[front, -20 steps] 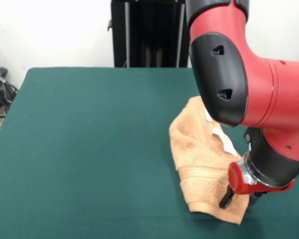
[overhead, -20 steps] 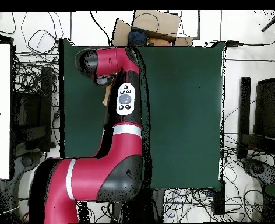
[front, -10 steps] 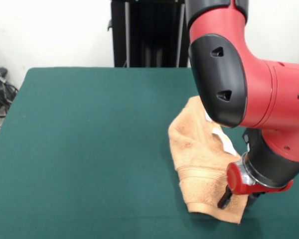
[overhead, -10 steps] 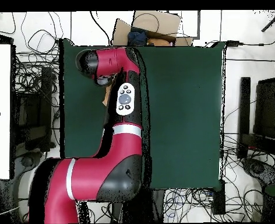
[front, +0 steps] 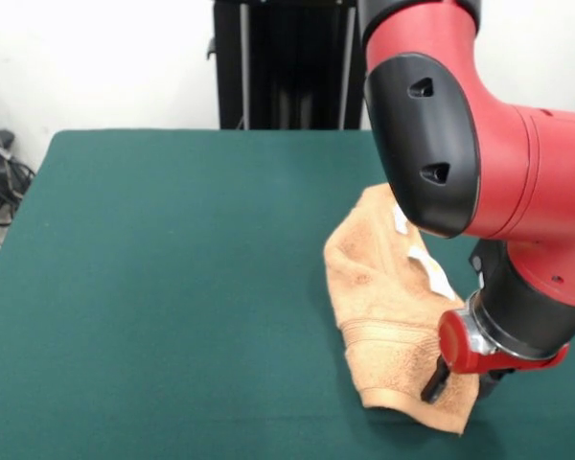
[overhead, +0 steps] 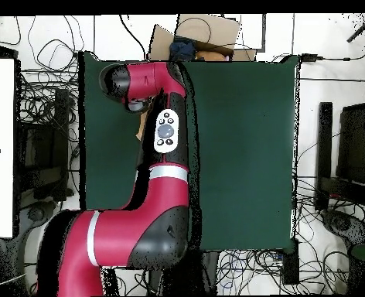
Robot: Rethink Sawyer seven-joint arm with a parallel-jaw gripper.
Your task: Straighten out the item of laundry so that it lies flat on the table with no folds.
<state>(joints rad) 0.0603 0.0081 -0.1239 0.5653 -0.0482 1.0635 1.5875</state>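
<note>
The peach-orange towel [front: 391, 311] lies crumpled and folded on the green bench [front: 172, 287], near the front view's right edge, white tags [front: 429, 268] uppermost. Since a second ago it has barely changed. The end effector [front: 457, 383] presses on its near corner; I cannot tell its opening.

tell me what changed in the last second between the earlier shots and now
Very little. The arm dipped slightly half a second ago and has come back up to about where it started, the hand with it, still down at the near corner of the towel. Nothing was visibly taken hold of or let go. The towel stays crumpled in the same spot on the table.
</note>
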